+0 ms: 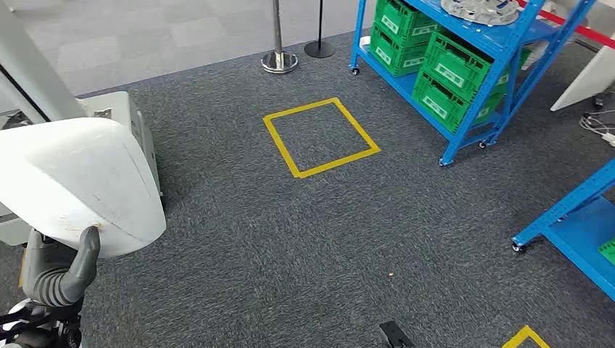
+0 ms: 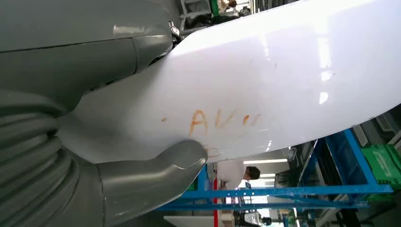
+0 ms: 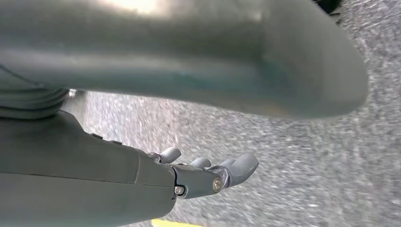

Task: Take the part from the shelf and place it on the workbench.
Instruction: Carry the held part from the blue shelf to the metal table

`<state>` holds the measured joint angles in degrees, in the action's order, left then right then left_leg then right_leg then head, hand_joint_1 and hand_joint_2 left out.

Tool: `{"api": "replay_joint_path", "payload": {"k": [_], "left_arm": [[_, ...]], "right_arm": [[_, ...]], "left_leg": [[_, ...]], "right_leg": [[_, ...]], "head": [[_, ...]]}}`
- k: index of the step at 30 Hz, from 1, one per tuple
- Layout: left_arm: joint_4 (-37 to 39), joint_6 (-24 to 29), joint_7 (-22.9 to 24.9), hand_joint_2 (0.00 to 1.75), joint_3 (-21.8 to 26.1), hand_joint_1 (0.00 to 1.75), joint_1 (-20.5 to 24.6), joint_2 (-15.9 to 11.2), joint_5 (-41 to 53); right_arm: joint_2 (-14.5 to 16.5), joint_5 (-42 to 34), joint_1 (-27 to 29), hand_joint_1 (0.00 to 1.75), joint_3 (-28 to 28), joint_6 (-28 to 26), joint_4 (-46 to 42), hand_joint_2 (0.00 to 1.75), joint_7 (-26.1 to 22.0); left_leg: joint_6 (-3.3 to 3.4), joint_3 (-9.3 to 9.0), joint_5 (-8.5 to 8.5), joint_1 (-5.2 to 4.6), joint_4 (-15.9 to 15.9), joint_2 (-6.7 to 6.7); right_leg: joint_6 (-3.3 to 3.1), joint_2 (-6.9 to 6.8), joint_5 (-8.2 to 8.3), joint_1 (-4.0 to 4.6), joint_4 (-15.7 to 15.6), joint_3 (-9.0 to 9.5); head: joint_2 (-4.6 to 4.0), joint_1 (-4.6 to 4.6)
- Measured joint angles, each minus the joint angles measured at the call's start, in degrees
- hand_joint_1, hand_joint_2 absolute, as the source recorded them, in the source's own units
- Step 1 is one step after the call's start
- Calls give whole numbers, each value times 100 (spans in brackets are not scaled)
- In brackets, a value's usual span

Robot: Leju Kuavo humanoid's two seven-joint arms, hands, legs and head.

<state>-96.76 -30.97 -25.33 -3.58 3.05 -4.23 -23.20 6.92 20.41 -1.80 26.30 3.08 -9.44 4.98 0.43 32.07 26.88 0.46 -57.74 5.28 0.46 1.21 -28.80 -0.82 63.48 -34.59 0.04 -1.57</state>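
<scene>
White part in my left hand, over the carpet.
My left hand (image 1: 62,279) grips the white part (image 1: 80,181) at eight o'clock; my right hand (image 3: 208,175) hangs with fingers apart, holding nothing; blue shelf (image 1: 464,72) at one o'clock.

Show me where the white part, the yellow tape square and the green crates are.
white part (image 1: 72,174), head view, on its broad curved top.
yellow tape square (image 1: 280,146), head view, on its left strip.
green crates (image 1: 453,69), head view, on a crate's front wall.
</scene>
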Motion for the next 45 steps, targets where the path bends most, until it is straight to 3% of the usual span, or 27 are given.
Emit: {"api": "replay_joint_path", "payload": {"k": [3, 5, 7, 8, 10, 12, 13, 14, 16, 18, 21, 23, 24, 26, 27, 28, 29, 32, 34, 37, 39, 42, 43, 44, 45], "left_arm": [[-5, 0, 2, 175, -2, 175, -2, 3, 1], [-9, -1, 4, 175, -2, 175, -8, 3, 1], [-11, -2, 3, 175, -2, 175, -8, 3, 1], [-12, -4, 2, 175, -3, 175, -1, 2, 1], [-8, -8, 1, 175, -5, 175, 10, 2, 1], [10, -11, 8, 175, -7, 175, 11, 2, 1], [21, -13, 12, 175, -7, 175, 12, 1, 1], [29, -14, 14, 175, -7, 175, 16, 1, 1], [37, -16, 15, 175, -7, 175, 30, -1, 1], [39, -20, 20, 175, -7, 175, 43, -3, 2], [48, -26, 31, 175, -7, 175, 54, -8, 23], [51, -27, 33, 175, -7, 175, 72, -13, 40], [52, -28, 34, 175, -7, 175, 84, -13, 41], [60, -30, 36, 175, -7, 175, 97, -13, 40], [68, -31, 40, 175, -7, 175, 98, -13, 40], [78, -32, 43, 175, -7, 175, 97, -12, 40], [86, -33, 46, 175, -7, 175, 97, -12, 41], [94, -33, 48, 175, -7, 175, 98, -9, 50], [93, -33, 48, 175, -7, 175, 100, -8, 57], [89, -33, 48, 175, -7, 175, 102, -7, 58], [86, -33, 48, 175, -7, 175, 107, -9, 58], [97, -31, 50, 175, -9, 175, 102, -8, 58], [106, -31, 51, 175, -9, 175, 99, -8, 58], [114, -31, 52, 175, -9, 175, 98, -8, 58], [120, -31, 52, 175, -9, 175, 101, -8, 58]], "right_arm": [[-4, -25, -23, 0, 11, -9, 0, 0, -13], [-4, -63, -44, 0, 38, -20, 0, 0, -19], [1, -88, -51, 0, 70, -28, 0, 0, -19], [3, -95, -47, 0, 87, -31, 0, 0, -17], [2, -101, -28, 0, 120, -36, 0, 0, 1], [2, -103, -8, 0, 139, -45, 0, 0, 40], [2, -102, -3, 0, 142, -51, 0, 0, 57], [3, -102, -2, 0, 143, -59, 0, 0, 67], [4, -101, -9, 0, 144, -78, 0, 0, 78], [3, -98, -15, 0, 146, -93, 0, 0, 86], [3, -94, -17, 0, 148, -97, 0, 0, 99], [3, -94, -18, 0, 148, -96, 0, 0, 99], [4, -94, -20, 0, 148, -96, 0, 0, 99], [5, -94, -18, 0, 149, -96, 0, 0, 99], [5, -94, -15, 0, 151, -96, 0, 0, 100], [4, -94, -10, 0, 155, -96, 0, 0, 101], [4, -94, -8, 0, 159, -96, 0, 0, 100], [3, -94, -16, 0, 173, -94, 0, 0, 93], [3, -92, -23, 0, 177, -93, 0, 0, 86], [3, -79, -24, 0, 182, -91, 0, 0, 83], [3, -74, -28, 0, 185, -90, 0, 0, 81], [3, -62, -22, 0, 189, -85, 0, 0, 80], [3, -59, -19, 0, 189, -78, 0, 0, 78], [3, -56, -17, 0, 189, -70, 0, 0, 73], [3, -52, -17, 0, 189, -61, 0, 0, 68]], "left_leg": [[-64, 17, 24, -19, -23, 82], [-141, 41, 35, -16, -2, 126], [-194, 65, 79, -10, -57, 9], [-214, 129, 182, -14, -209, -123], [-247, 425, 540, -9, -845, -385], [-285, 778, 842, 11, -1547, -459], [-298, 839, 836, 21, -1662, -465], [-307, 778, 715, 31, -1537, -473], [-310, 368, 316, 52, -737, -527], [-266, 48, 99, 42, -120, -561], [-149, 15, 63, -2, -43, -528], [-76, 17, 30, 0, -17, -512], [-44, 17, 14, 9, -3, -509], [-7, 31, 3, 6, 1, -505], [4, 41, 2, -2, -3, -501], [8, 48, 2, -9, -7, -494], [10, 53, 2, -13, -14, -486], [-13, 60, 7, -24, -46, -460], [-71, 68, 8, -36, -52, -448], [-184, 83, -4, -27, -36, -444], [-242, 199, 160, -23, -263, -460], [-295, 665, 710, -15, -1320, -474], [-303, 767, 790, -14, -1575, -475], [-303, 763, 756, -13, -1614, -478], [-298, 642, 622, -12, -1419, -484]], "right_leg": [[-36, 67, 104, 25, -419, 141], [-77, 46, 111, 40, -480, 160], [-152, 3, 145, 26, -530, 204], [-191, -21, 162, 15, -558, 227], [-240, -69, 170, 20, -579, 240], [-250, -127, 165, 27, -577, 232], [-249, -154, 163, 28, -576, 229], [-242, -177, 159, 27, -572, 230], [-206, -209, 139, 25, -548, 236], [-138, -223, 108, 38, -513, 236], [-30, -233, 115, 32, -511, 232], [30, -217, 33, 9, -397, 179], [52, -201, -100, 4, -177, 78], [74, -174, -464, 3, 556, -269], [78, -168, -595, 3, 915, -444], [74, -164, -625, 4, 1106, -541], [62, -159, -550, 5, 1072, -530], [3, -135, -60, 21, 8, 7], [-34, -126, 49, 45, -430, 214], [-124, -137, 88, 55, -502, 216], [-201, -157, 145, 38, -551, 232], [-247, -180, 173, 51, -561, 206], [-251, -186, 177, 56, -558, 195], [-251, -190, 181, 57, -555, 188], [-248, -192, 185, 57, -548, 184]], "head": [[0, 3], [0, 6], [0, 7], [0, 14], [0, 29], [0, 35], [0, 35], [0, 34], [0, 34], [0, 31], [0, 22], [0, 20], [0, 15], [0, 3], [0, 0], [0, 0], [0, 0], [0, 1], [0, 3], [0, 5], [0, 14], [0, 22], [0, 23], [0, 22], [0, 23]]}}
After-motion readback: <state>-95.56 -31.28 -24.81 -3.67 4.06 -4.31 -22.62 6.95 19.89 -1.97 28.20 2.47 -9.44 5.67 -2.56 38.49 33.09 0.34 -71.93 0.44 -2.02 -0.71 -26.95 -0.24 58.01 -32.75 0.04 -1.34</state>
